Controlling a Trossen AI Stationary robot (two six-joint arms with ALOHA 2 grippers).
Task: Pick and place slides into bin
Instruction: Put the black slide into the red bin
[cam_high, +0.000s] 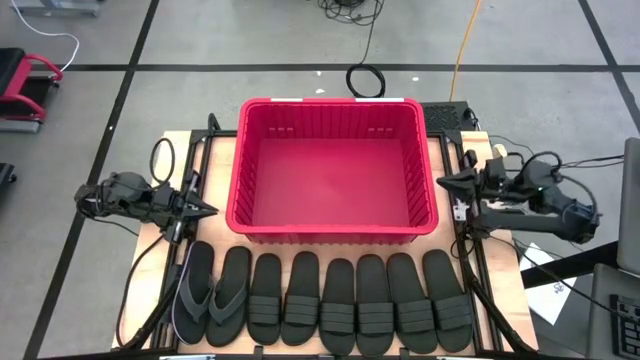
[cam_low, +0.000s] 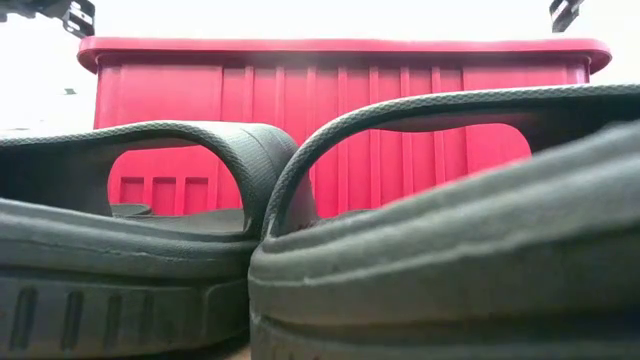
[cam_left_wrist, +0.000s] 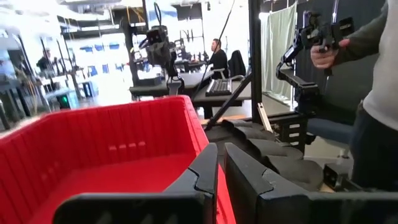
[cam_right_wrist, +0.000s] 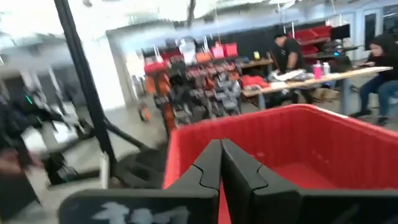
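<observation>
The red bin (cam_high: 330, 170) stands in the middle of the table, with nothing in it. Eight black slides lie in a row, soles down, along the near edge. The two thong flip-flops (cam_high: 212, 292) are at the left and the six ribbed-strap slides (cam_high: 360, 300) are to their right. My left gripper (cam_high: 205, 210) is shut and empty, off the bin's left near corner and above the flip-flops' far ends. My right gripper (cam_high: 445, 183) is shut and empty beside the bin's right wall. The low view shows two slides (cam_low: 450, 230) close up, with the bin (cam_low: 340, 110) behind them.
Black frame rails (cam_high: 195, 150) run along both sides of the bin. Papers (cam_high: 545, 290) lie off the table's right. A person (cam_left_wrist: 373, 93) stands beyond the table holding a device. Other people sit at desks in the room behind.
</observation>
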